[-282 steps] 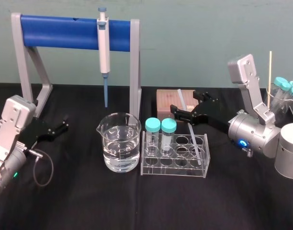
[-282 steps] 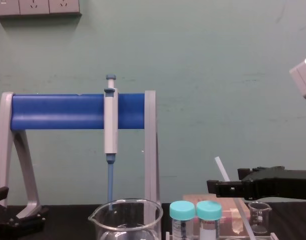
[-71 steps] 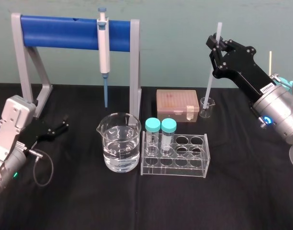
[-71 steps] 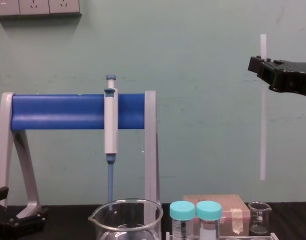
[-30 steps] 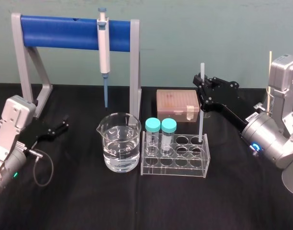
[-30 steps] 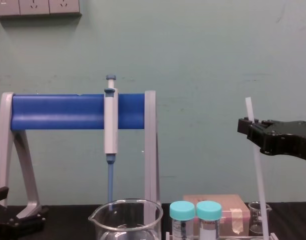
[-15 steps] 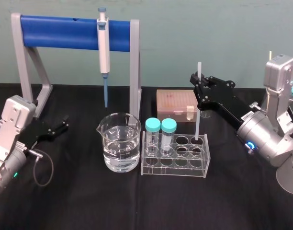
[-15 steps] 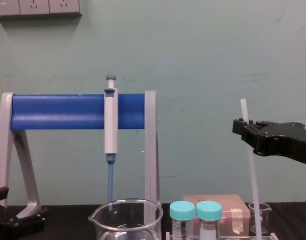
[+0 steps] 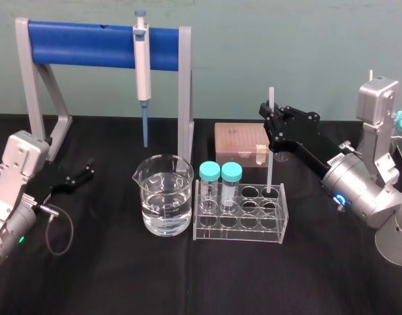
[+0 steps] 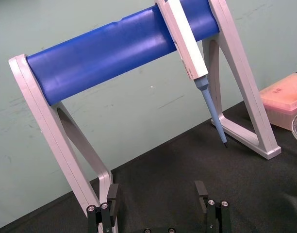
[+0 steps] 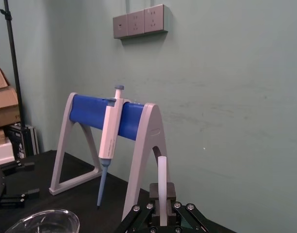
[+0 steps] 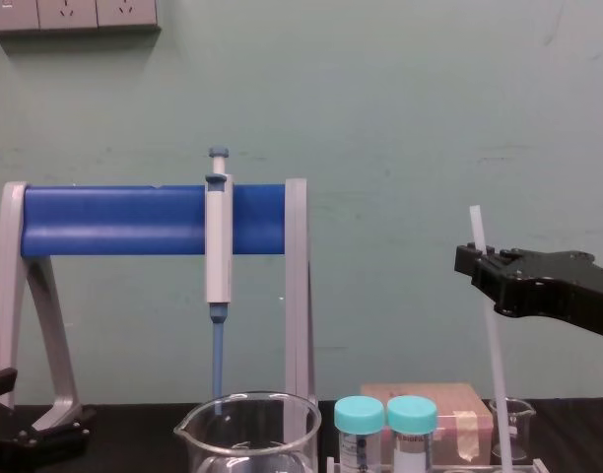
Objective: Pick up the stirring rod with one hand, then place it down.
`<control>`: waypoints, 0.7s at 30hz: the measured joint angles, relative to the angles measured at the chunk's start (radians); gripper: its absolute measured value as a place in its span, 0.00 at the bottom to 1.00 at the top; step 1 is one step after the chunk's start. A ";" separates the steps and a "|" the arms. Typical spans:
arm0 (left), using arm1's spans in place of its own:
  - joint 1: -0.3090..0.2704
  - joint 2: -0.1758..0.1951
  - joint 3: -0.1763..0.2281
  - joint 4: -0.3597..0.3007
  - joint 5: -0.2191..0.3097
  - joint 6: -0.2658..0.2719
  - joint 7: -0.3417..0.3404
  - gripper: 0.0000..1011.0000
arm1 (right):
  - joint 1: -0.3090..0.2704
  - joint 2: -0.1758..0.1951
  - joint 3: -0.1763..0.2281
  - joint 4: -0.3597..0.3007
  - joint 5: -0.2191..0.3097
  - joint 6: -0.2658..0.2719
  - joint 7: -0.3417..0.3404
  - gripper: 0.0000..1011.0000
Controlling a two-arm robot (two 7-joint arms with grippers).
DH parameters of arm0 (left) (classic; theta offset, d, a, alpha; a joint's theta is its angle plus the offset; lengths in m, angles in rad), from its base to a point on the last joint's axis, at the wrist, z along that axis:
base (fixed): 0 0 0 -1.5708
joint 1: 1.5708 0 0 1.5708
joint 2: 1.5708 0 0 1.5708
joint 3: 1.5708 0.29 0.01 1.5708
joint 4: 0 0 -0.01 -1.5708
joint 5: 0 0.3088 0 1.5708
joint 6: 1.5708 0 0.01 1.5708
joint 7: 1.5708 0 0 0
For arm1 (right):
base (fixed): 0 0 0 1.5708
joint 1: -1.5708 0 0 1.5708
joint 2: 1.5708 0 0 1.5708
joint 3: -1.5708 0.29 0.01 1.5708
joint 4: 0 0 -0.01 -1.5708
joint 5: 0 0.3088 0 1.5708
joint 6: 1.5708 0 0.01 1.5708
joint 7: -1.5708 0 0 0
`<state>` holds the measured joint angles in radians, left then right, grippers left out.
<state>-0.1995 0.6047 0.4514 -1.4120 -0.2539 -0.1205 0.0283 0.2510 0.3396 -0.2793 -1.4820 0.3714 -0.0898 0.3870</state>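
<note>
Above the right end of the clear tube rack [image 9: 240, 226], the right tool [image 9: 270, 123] is gripping the stirring rod [image 9: 268, 154] a little below its top, its jaws closed on it. The rod is hanging nearly upright, its lower end reaching into the rack's rear right well, in front of the pink box [image 9: 240, 141]. At the left of the black desk [image 9: 122, 282], the left tool [image 9: 83, 174] is lying parked, its jaws standing apart, near the foot of the pipette stand [image 9: 89, 37].
</note>
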 joint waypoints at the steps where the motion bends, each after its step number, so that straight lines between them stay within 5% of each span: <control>1: 0.000 0.000 0.000 0.000 0.000 0.000 0.000 0.99 | 0.000 0.000 0.000 0.001 0.000 0.001 0.000 0.07; 21: 0.000 0.000 0.000 0.000 0.000 0.000 0.000 0.99 | -0.002 -0.008 -0.011 0.053 -0.013 -0.031 0.020 0.07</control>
<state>-0.1995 0.6047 0.4514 -1.4120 -0.2539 -0.1206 0.0283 0.2491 0.3319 -0.2906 -1.4292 0.3581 -0.1205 0.4065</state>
